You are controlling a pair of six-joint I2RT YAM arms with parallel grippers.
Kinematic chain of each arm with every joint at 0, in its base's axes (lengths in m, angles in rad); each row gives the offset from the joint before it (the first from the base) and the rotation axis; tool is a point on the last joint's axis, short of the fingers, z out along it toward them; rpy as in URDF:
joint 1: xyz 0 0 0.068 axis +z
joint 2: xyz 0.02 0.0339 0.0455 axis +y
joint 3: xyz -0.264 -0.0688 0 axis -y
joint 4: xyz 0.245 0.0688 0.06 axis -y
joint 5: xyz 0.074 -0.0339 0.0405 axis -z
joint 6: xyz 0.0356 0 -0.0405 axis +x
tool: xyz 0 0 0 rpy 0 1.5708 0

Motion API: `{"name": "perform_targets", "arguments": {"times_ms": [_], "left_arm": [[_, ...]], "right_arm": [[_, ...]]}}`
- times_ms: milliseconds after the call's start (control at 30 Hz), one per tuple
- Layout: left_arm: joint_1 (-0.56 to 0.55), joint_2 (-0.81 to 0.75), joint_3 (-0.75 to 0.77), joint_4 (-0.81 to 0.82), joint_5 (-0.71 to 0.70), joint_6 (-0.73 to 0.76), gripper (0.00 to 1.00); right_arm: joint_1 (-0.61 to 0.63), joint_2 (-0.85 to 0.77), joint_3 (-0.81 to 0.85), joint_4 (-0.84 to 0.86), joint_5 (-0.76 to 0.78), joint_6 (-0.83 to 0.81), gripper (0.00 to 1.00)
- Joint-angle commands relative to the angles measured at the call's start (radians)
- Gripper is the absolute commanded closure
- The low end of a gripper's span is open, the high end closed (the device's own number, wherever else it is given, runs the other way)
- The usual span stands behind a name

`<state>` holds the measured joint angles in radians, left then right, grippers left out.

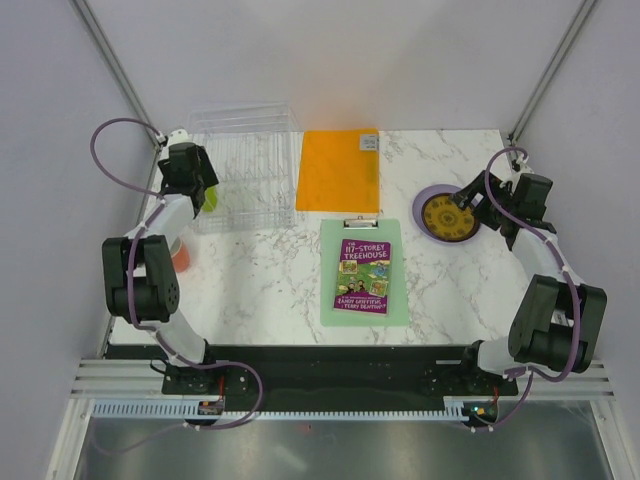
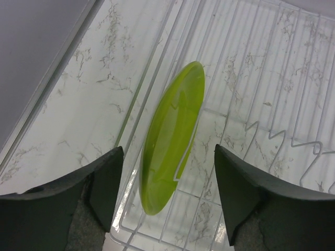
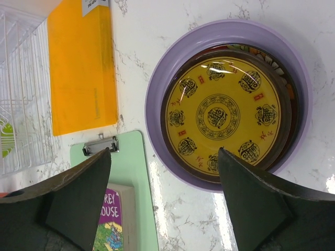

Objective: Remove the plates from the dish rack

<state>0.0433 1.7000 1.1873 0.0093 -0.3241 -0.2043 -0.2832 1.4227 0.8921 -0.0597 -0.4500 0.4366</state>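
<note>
1. Lime green plate: the only plate in the dish rack. It stands on edge, leaning, at the rack's left rim.
2. Left gripper: jaws apart, one finger on either side of the plate's lower part. No contact is visible.
3. Step judged in hand: the grasp. Centre the thin rim between the pads and lower until both fingers overlap it. Close gently, since glossy plastic held by its edge may pivot.
4. Lift upward, clear of the wire tines, before swinging right, or the plate may snag.
5. Destination: yellow plate on dark red plate on lilac plate, right of the orange sheet.
6. Right gripper: jaws apart, empty, above the stack.
</note>
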Motion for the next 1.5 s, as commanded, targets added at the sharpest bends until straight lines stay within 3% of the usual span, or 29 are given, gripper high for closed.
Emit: {"name": "perform_targets", "arguments": {"times_ms": [0,333,400,433,533,933,1100,1200,1367,1467], "left_arm": [[0.001,0.032,0.047,0.069,-0.029,0.058,0.3],[0.001,0.064,0.049,0.083,-0.033,0.077,0.56],[0.004,0.067,0.049,0.083,-0.033,0.08,0.69],[0.004,0.069,0.049,0.083,-0.033,0.082,0.81],[0.001,0.063,0.052,0.078,-0.036,0.086,0.97],[-0.031,-0.077,0.09,0.106,-0.217,0.267,0.98],[-0.129,-0.151,0.083,0.158,-0.317,0.383,0.98],[-0.163,-0.218,0.075,0.135,-0.331,0.369,0.98],[-0.184,-0.364,0.104,-0.189,-0.123,0.075,0.98],[-0.194,-0.446,0.057,-0.268,0.133,-0.092,0.98]], "right_arm": [[0.006,0.013,0.001,0.049,-0.024,-0.012,0.11],[0.009,0.03,0.004,0.078,-0.058,0.005,0.12],[0.007,0.032,0.002,0.078,-0.058,0.007,0.12],[0.007,0.032,0.001,0.078,-0.058,0.005,0.12],[0.007,0.035,-0.004,0.078,-0.058,0.007,0.12],[0.019,0.027,0.002,0.061,-0.055,0.001,0.12],[0.036,-0.024,0.027,-0.023,-0.012,-0.032,0.12],[0.061,-0.08,0.053,-0.08,0.03,-0.055,0.12],[0.073,-0.186,0.064,-0.111,0.019,-0.049,0.11],[0.104,-0.215,0.064,-0.103,-0.022,-0.019,0.11]]}}
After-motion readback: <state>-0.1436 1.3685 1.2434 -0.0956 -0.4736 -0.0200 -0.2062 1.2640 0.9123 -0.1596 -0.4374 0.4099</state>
